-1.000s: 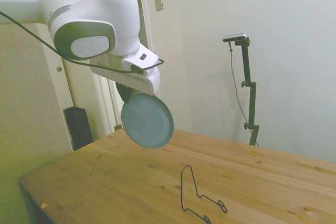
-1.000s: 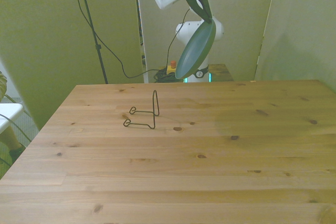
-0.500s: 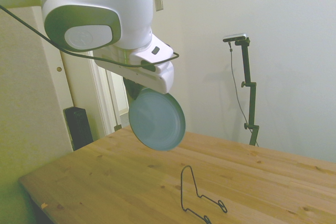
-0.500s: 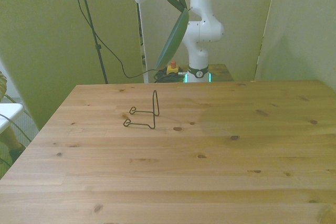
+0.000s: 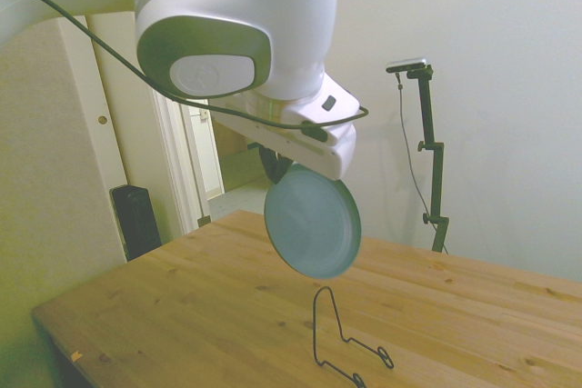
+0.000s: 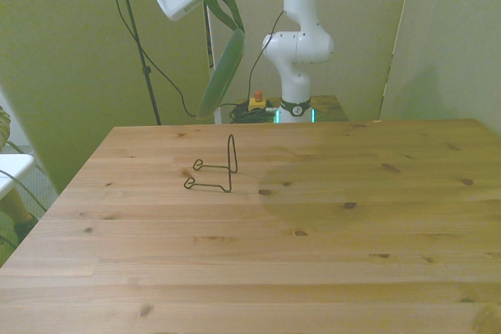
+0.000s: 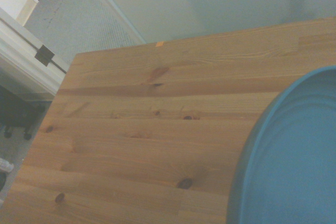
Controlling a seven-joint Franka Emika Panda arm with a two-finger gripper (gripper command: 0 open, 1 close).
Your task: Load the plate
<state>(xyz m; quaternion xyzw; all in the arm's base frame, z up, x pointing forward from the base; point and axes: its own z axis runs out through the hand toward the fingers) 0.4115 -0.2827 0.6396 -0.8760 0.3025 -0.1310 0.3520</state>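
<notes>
Plate (image 5: 312, 222) held on edge, tilted, high over table (image 6: 313, 217); gripper (image 6: 221, 7) clamped on its top rim; hung above wire stand (image 6: 215, 168), well apart.

hand (image 5: 278, 166) grips plate (image 5: 313, 223) | above wire stand (image 5: 344, 341)

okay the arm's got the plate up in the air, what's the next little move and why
Probably lower it toward the wire stand. The gripper holds the plate on edge by its top rim, well above the table. In the side view the plate hangs roughly over the stand's upright, which holds nothing yet.
</notes>
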